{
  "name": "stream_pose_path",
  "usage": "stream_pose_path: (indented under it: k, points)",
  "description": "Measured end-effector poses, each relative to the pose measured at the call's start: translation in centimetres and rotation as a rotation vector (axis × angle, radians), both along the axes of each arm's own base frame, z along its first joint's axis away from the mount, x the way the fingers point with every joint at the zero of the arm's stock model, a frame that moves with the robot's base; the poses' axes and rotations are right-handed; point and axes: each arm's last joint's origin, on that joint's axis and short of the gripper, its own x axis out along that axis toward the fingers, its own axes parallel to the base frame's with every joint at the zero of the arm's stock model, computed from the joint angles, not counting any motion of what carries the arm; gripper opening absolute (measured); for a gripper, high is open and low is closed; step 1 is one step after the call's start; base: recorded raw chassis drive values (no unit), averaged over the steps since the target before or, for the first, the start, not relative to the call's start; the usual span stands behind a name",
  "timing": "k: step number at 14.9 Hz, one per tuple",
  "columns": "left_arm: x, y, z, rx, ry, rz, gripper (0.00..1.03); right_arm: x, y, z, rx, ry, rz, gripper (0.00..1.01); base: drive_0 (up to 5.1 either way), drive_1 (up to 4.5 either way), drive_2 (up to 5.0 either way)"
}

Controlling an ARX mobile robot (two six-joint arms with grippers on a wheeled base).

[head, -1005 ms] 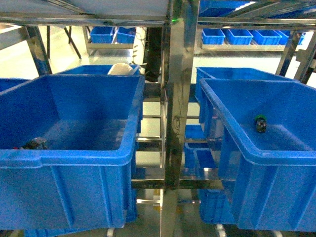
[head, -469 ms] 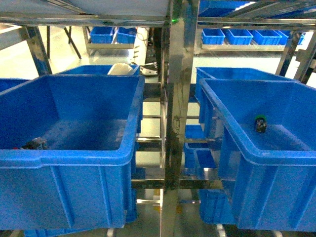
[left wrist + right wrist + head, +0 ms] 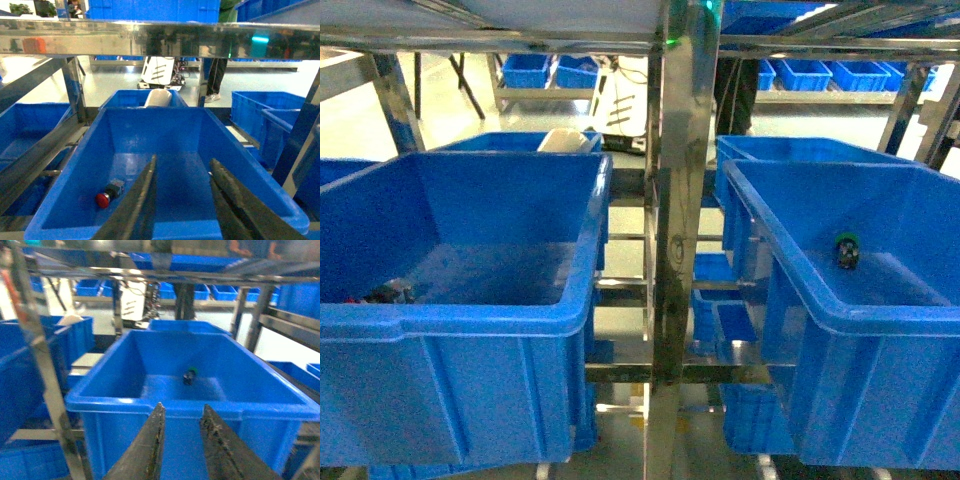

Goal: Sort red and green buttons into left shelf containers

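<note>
The red button lies at about 7 o'clock on the floor of the left bin, the green button near the middle of the right bin, apparently tipped over, while both grippers' fingers hang parted and empty.

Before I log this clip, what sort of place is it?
Probably a warehouse or factory parts store. Steel shelving uprights carry large blue bins, more rows of small blue bins sit on racks behind, and the bins hold industrial push-buttons, one red, one green.
</note>
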Motion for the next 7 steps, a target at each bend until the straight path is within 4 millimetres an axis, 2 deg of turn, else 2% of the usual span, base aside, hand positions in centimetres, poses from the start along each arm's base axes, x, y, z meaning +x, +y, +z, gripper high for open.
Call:
stream_pose_path:
  k: [1, 2, 7]
  points:
    - [-0.3, 0.0, -0.9, 0.008, 0.006, 0.001, 0.18, 0.0, 0.2, 0.3, 0.000, -0.010, 0.011, 0.08, 0.0, 0.00, 0.0]
    - [-0.6, 0.0, -1.4, 0.008, -0.003, 0.002, 0.03, 0.0, 0.1, 0.3, 0.003, -0.008, -0.010, 0.02, 0.0, 0.00, 0.0]
    - [-1.3, 0.0, -3.1, 0.009, -0.004, 0.001, 0.02, 0.0, 0.1, 0.3, 0.004, -0.008, -0.009, 0.02, 0.0, 0.00, 0.0]
